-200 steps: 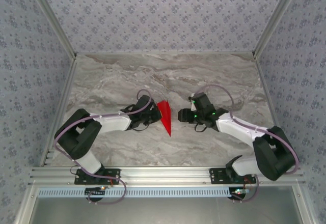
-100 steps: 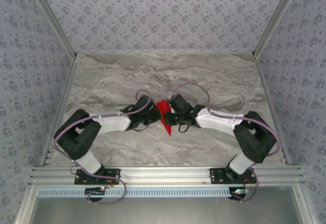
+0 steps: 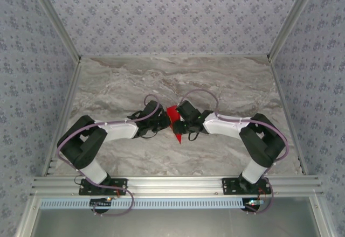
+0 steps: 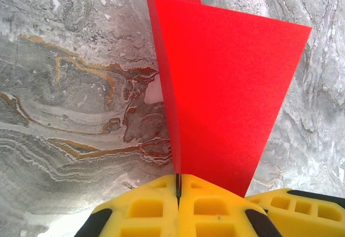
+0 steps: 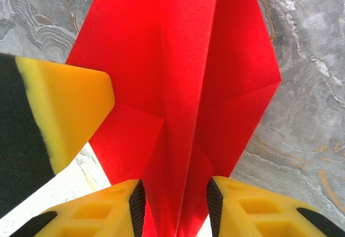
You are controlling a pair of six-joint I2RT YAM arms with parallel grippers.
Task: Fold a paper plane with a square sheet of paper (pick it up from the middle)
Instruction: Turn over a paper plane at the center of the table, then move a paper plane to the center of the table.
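The red paper plane [image 3: 174, 126], a narrow pointed dart with a centre crease, stands on edge above the marble table between my two grippers. My left gripper [image 3: 166, 120] is shut on its keel fold; in the left wrist view the yellow fingertips [image 4: 156, 204] meet on the paper plane [image 4: 226, 86], and one wing spreads to the right. My right gripper [image 5: 175, 199] comes from the opposite side, its jaws apart astride the folded body of the paper plane [image 5: 178, 75]. The paper lies against the left pad [image 5: 138, 204], with a thin gap at the right one.
The marble tabletop [image 3: 178, 75] stretches behind and to both sides, bounded by patterned walls and metal corner posts [image 3: 59, 37]. A yellow finger [image 5: 64, 113] of my left gripper shows at the left of the right wrist view. An aluminium rail [image 3: 172, 183] runs along the near edge.
My right arm has swung left from about a gripper length away and now has its jaws astride the paper plane. The left gripper has stayed shut on the paper in the same place.
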